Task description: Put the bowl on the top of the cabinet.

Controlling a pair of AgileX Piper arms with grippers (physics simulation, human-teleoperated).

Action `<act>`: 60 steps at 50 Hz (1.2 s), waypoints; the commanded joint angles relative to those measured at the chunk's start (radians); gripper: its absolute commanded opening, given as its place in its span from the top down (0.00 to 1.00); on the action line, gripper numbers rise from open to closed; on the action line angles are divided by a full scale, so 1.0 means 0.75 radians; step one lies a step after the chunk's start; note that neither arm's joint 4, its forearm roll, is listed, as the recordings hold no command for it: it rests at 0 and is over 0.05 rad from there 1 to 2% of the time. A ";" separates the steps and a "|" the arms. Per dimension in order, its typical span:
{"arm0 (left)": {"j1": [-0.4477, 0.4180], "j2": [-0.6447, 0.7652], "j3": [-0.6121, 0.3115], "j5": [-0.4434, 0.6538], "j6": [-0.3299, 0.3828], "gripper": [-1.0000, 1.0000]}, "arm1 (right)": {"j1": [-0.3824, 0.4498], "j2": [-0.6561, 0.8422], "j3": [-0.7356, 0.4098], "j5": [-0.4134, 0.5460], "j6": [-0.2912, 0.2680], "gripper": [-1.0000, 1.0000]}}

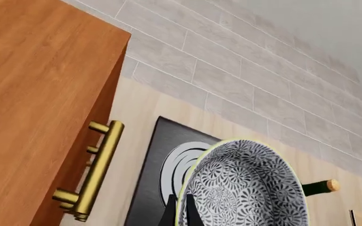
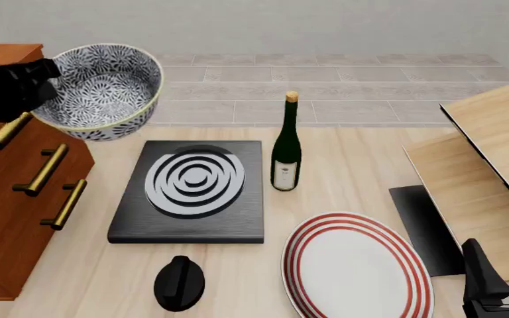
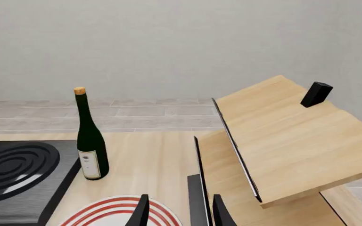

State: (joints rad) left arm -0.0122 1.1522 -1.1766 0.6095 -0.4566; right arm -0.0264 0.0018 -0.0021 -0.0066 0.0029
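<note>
- Bowl [image 2: 104, 89]: white with dark leafy pattern and yellowish rim, hanging tilted in the air just beside the cabinet's top corner, above the tabletop [image 2: 352, 165]; not resting on the cabinet.
- Left hand [image 2: 47, 78]: gripping the bowl's rim, fingers [image 1: 170, 213] pinching either side of the wall.
- Cabinet [image 2: 7, 205]: reddish-brown wood with brass bar handles [image 2: 40, 170], standing at the tabletop's left end.
- Induction hob [image 2: 193, 189]: black slab with grey rings, lying just right of the cabinet.
- Wine bottle [image 2: 285, 149]: standing upright right of the hob.
- Red-ringed plate [image 2: 356, 268]: lying right of the hob, nearer the arms.
- Black knob [image 2: 179, 283]: lying just in front of the hob.
- Right hand [image 3: 179, 212]: fingers standing apart, holding nothing, hovering by the plate.
</note>
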 commanded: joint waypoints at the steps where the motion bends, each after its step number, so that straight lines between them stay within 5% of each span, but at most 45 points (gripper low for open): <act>1: 0.054 -0.016 -0.080 0.059 -0.010 1.00 | 0.001 -0.001 0.000 0.001 0.002 0.00; 60: 0.546 0.026 -0.443 0.291 -0.174 1.00 | 0.008 0.000 0.002 -0.001 0.005 0.00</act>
State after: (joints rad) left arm 0.3267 1.1630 -1.4744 0.8133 -0.5648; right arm -0.0224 0.0024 -0.0010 -0.0075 0.0077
